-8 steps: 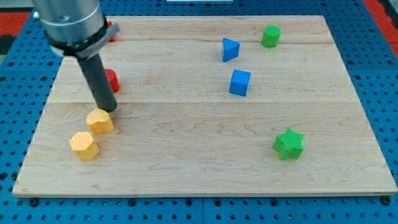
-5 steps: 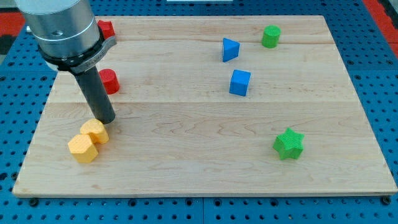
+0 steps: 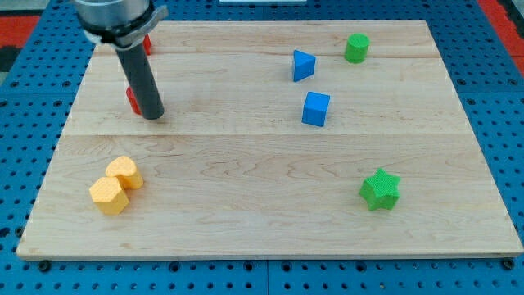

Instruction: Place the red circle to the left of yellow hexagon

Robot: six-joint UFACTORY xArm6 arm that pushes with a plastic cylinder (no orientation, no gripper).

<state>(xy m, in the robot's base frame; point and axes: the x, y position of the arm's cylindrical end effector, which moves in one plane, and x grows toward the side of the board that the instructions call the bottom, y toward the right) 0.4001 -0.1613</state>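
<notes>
The red circle (image 3: 132, 99) lies at the board's left, mostly hidden behind my rod. My tip (image 3: 153, 115) rests on the board just to the right of it, touching or nearly touching it. Two yellow blocks sit at the lower left, pressed together: the yellow hexagon (image 3: 109, 195) and a second yellow block (image 3: 125, 172) up and right of it. Both lie well below the red circle and my tip.
Another red block (image 3: 147, 42) peeks out behind the arm at the top left. A blue triangle (image 3: 303, 65) and a blue cube (image 3: 315, 108) sit at centre right. A green cylinder (image 3: 356, 47) is at the top right, a green star (image 3: 380, 189) at the lower right.
My tip pushed the upper yellow block down-left against the hexagon, then moved up to the right side of the red circle, now covering most of it.
</notes>
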